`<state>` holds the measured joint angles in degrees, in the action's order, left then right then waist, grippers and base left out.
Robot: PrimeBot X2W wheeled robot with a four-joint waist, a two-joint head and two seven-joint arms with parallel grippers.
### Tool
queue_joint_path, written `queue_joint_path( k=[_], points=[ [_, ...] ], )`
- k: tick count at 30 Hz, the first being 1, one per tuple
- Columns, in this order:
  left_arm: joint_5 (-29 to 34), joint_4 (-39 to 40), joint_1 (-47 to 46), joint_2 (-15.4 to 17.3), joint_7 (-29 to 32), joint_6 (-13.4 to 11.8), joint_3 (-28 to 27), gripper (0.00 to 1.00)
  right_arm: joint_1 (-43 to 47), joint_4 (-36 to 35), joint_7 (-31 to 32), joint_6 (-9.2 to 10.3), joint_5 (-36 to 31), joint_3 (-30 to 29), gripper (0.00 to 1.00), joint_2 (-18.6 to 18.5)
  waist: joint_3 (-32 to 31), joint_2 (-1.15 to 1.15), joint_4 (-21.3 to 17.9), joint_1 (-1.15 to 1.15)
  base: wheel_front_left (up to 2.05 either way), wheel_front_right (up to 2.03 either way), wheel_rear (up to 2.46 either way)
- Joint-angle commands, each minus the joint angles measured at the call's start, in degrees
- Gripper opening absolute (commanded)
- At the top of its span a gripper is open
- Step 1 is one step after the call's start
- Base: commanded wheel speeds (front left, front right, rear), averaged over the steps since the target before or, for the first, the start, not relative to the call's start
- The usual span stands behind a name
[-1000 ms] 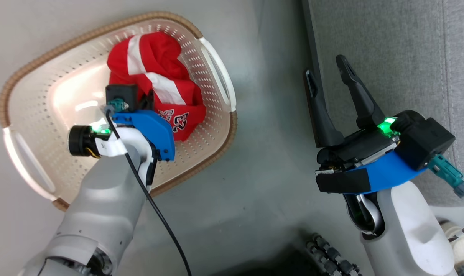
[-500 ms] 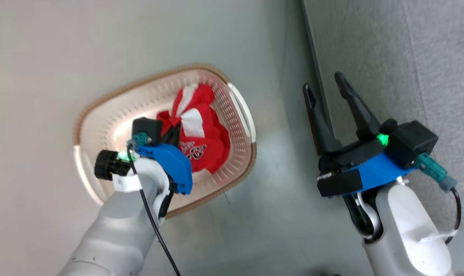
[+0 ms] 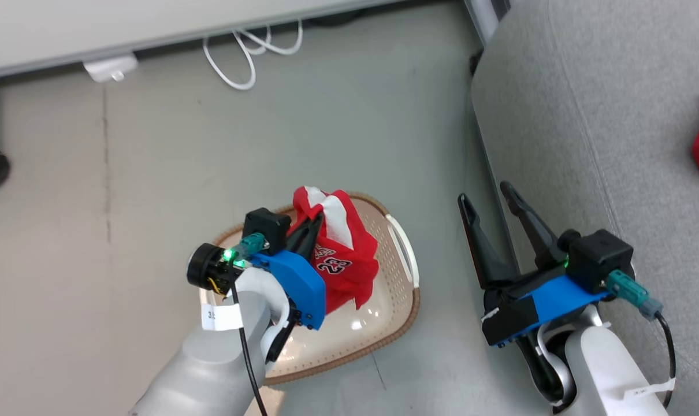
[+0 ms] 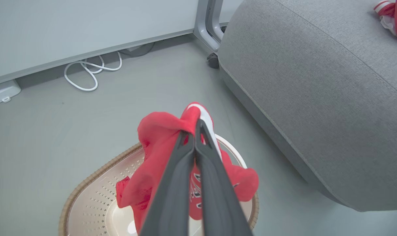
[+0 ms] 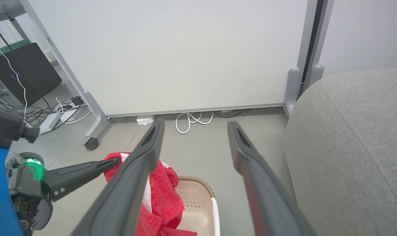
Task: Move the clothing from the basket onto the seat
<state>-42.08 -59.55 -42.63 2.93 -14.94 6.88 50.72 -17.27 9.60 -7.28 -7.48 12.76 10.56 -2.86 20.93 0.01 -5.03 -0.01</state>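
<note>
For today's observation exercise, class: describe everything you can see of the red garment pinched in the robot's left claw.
The red garment is thin, soft-looking fabric, bunched and crumpled, with broad white stripes and black-and-white lettering that includes the number 23. The left claw is shut on its top fold, so it hangs in loose folds over the cream basket. Whether its lowest edge touches the basket cannot be told.
</note>
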Motion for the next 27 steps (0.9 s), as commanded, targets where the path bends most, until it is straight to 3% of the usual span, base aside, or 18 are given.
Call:
queue_joint_path(
  k=[1, 13, 27],
  points=[
    [-0.22, 0.47, 0.67, -0.07, -0.28, 0.28, 0.3, 0.0, 0.93, 0.19, 0.03, -0.03, 0.21, -0.18, 1.0, -0.05, -4.47, -0.01, 2.35, 0.01, 0.0, 0.0, 0.0],
    [-0.03, 8.83, 0.74, -0.05, -0.33, 0.55, 4.88, 0.0, 7.58, 1.02, 2.19, -0.03, 1.04, -1.12, 1.0, -0.05, -15.09, -0.01, 6.36, 0.01, 0.0, 0.0, 0.0],
    [-5.05, 14.9, -5.29, -0.04, 1.61, 0.52, 11.11, 0.0, 12.09, 0.38, 4.06, -0.03, 1.75, -0.97, 1.0, -0.05, -21.31, -0.01, 7.68, 0.01, 0.0, 0.0, 0.0]
  ],
)
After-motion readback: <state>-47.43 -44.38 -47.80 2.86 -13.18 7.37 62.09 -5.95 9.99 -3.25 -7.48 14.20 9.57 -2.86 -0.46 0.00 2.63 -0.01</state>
